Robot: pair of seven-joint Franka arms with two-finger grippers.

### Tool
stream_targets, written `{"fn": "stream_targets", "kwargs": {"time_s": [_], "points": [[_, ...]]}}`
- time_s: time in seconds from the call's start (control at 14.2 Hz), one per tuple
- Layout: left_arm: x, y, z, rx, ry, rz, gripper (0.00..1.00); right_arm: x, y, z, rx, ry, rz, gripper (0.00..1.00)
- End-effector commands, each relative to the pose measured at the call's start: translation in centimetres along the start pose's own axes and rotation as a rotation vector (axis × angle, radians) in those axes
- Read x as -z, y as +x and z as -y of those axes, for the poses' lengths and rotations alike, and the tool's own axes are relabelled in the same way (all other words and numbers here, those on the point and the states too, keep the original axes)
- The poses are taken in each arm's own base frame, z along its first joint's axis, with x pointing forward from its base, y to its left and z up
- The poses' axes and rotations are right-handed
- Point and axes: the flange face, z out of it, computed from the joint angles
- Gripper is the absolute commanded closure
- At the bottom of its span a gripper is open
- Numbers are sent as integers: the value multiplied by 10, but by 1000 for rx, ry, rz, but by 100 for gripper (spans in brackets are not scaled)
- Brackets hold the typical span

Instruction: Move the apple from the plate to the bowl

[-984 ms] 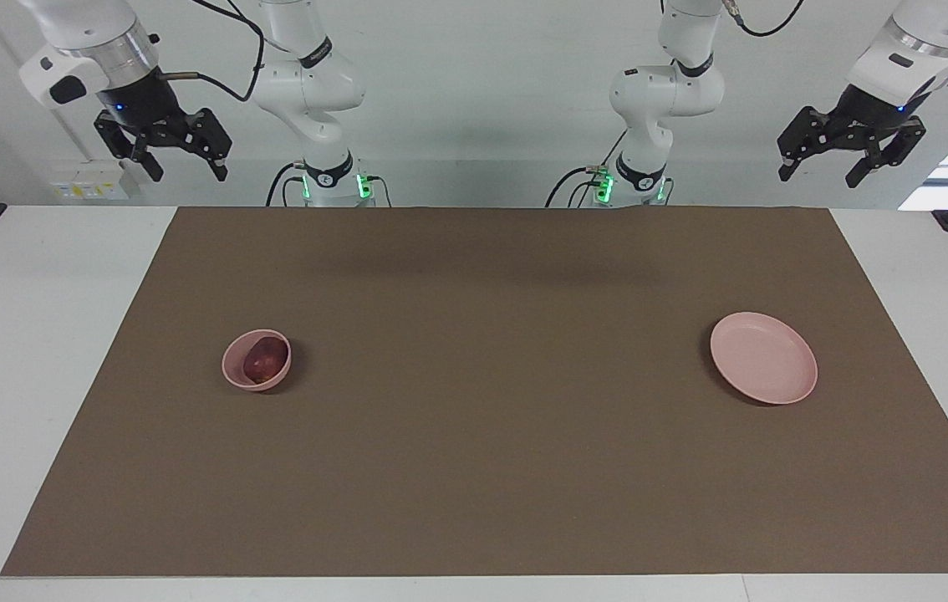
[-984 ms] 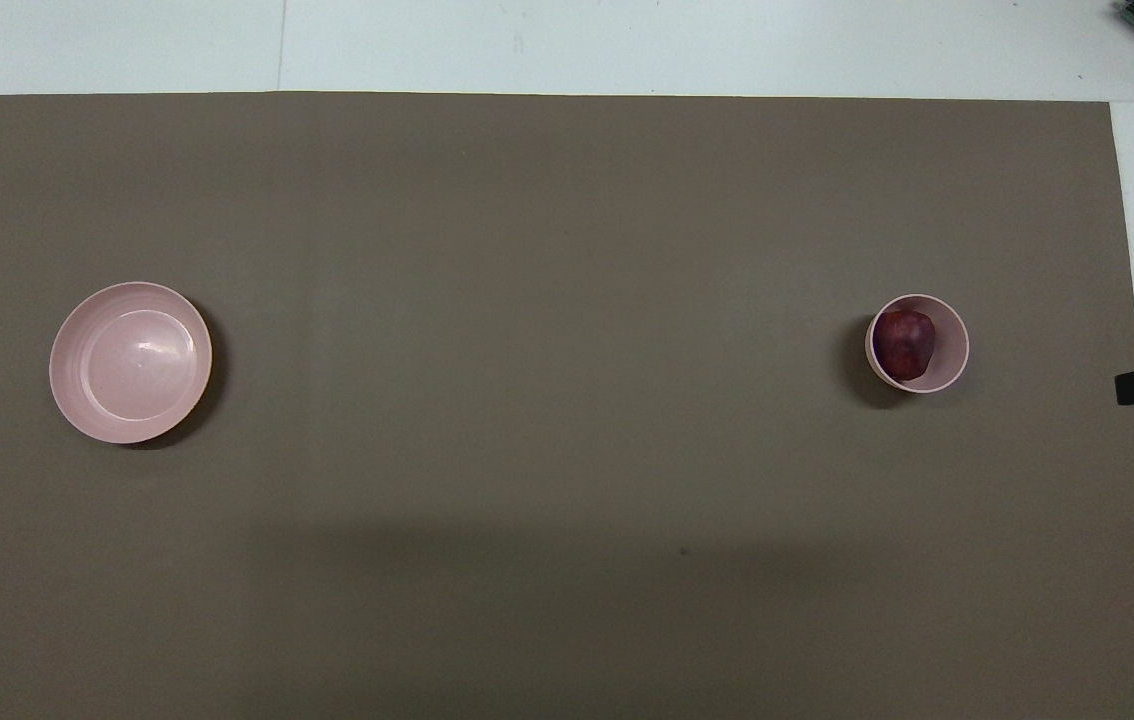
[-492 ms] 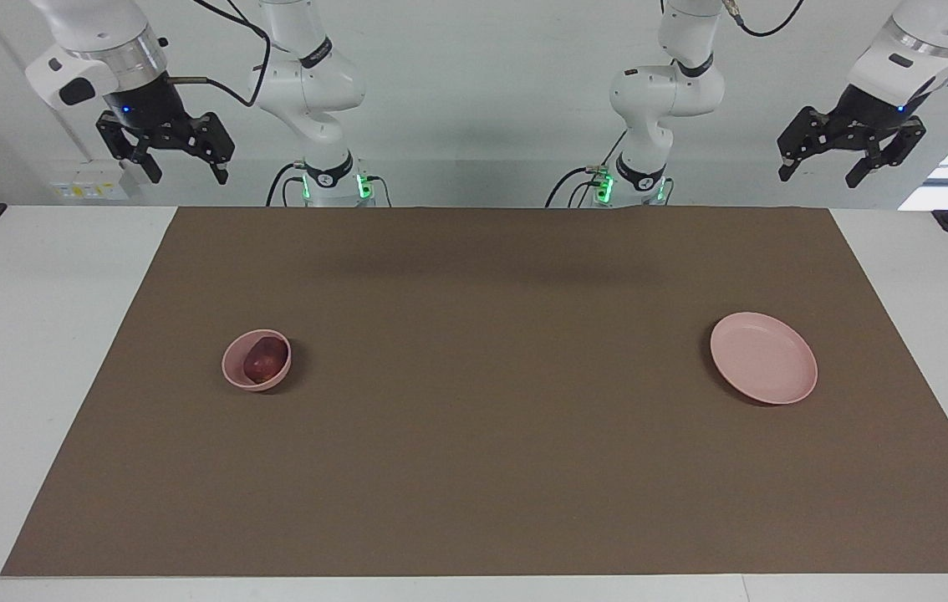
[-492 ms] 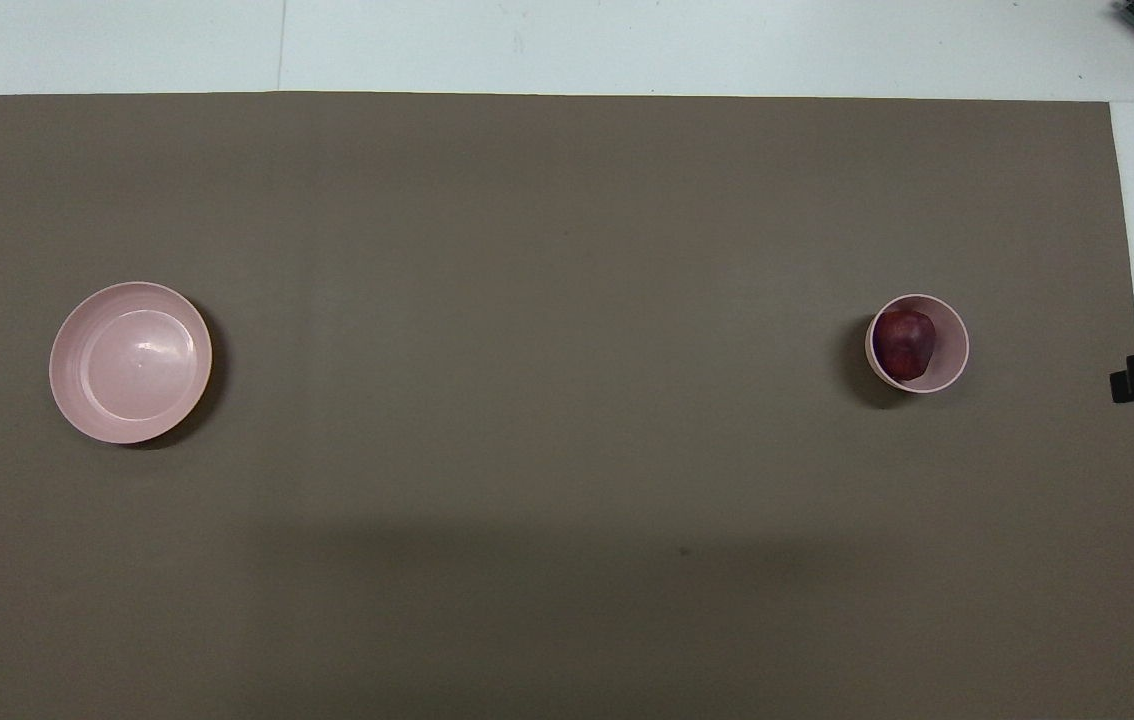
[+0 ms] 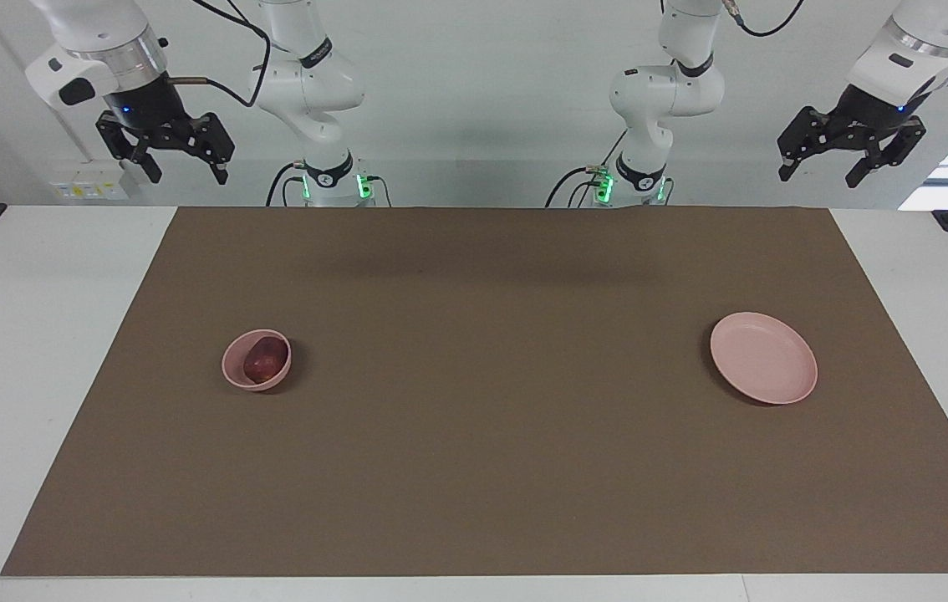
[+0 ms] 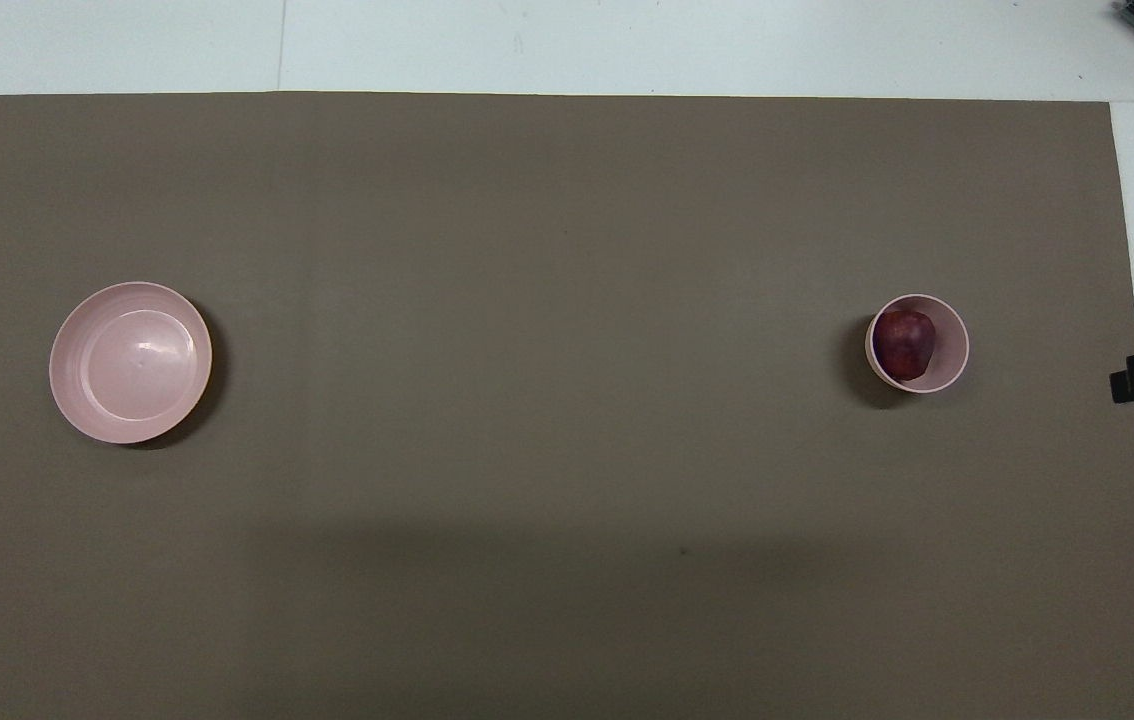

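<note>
Brown mat (image 5: 491, 393) covers most of the white table (image 5: 39, 351); both task containers stand on it, well apart.

Plate (image 5: 763, 369): flat, round, pale pink, shallow raised rim, wider than the bowl. It sits toward the left arm's end of the table, at about 9 o'clock in the overhead view (image 6: 130, 362). Nothing lies on it.

Bowl (image 5: 257, 360): small, deep, pale pink, plain. It sits toward the right arm's end, at about 3 o'clock in the overhead view (image 6: 947, 345). It contains the apple.

Apple (image 5: 265, 360): small, round, dark red, narrower than the bowl. It rests inside the bowl, against the wall on the plate's side, as seen from overhead (image 6: 904, 342).

Left gripper (image 5: 822, 172): raised high about midway between the table's front and back, at the left arm's end, fingers spread apart, holding nothing, touching nothing.

Right gripper (image 5: 186, 175): raised high about midway between front and back, at the right arm's end, fingers spread apart, holding nothing. Both arms wait clear of the mat.
</note>
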Motion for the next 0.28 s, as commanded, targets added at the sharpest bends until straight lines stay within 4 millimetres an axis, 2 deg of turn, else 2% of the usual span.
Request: {"fn": "stream_targets", "kwargs": {"time_s": [0.0,0.21], "points": [[1,-8,1,-3,8,-4,0,1,-3,-1,-10,-1,-22,0],[1,-5,-9,4,13,-12,0,1,-2,-2,-18,-5,-21,0]]}}
